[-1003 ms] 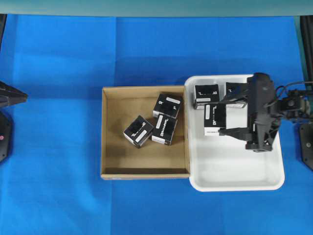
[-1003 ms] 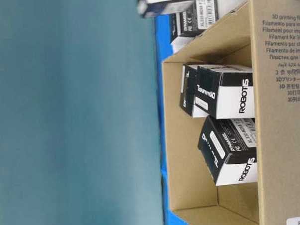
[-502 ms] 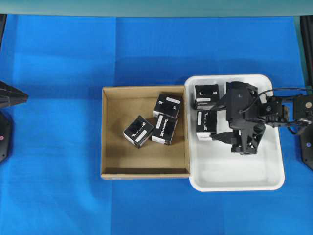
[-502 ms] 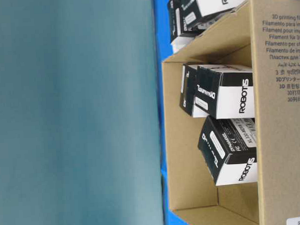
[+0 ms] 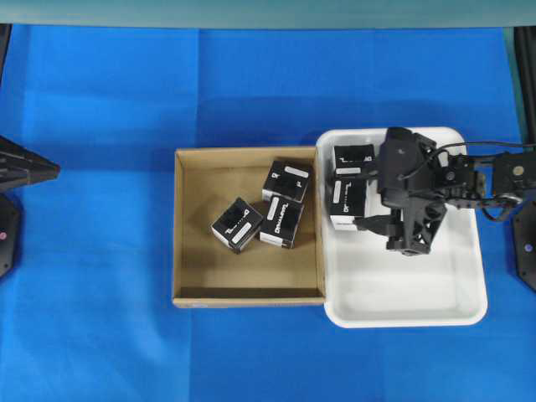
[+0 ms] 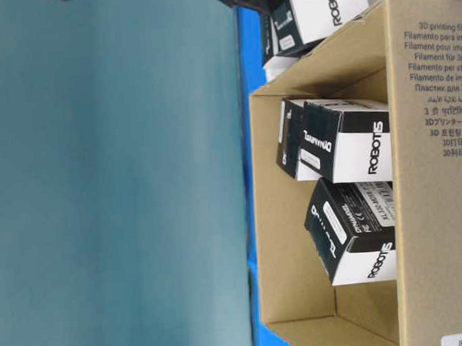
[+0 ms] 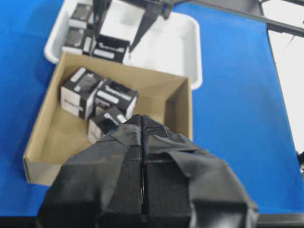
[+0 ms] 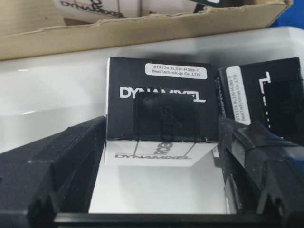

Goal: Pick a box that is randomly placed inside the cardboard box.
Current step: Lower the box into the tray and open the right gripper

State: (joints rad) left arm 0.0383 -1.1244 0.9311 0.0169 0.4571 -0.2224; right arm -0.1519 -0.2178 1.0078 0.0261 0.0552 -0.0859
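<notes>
Nearby, second carton [image 8: 266, 97] beside held box [image 8: 159, 107], white tray [image 5: 419, 293] beneath.

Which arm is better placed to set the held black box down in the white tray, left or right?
Right. Its tool grips the box above the white tray; the left tool is shut and sits on the far side of the cardboard box.

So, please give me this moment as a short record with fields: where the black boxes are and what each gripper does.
cardboard box: three black cartons inside
white tray: right of the cardboard box; two cartons seen
held carton: between the right gripper's fingers, over the tray
right gripper: closed on the held carton
left gripper: shut, holding nothing, back from the cardboard box
</notes>
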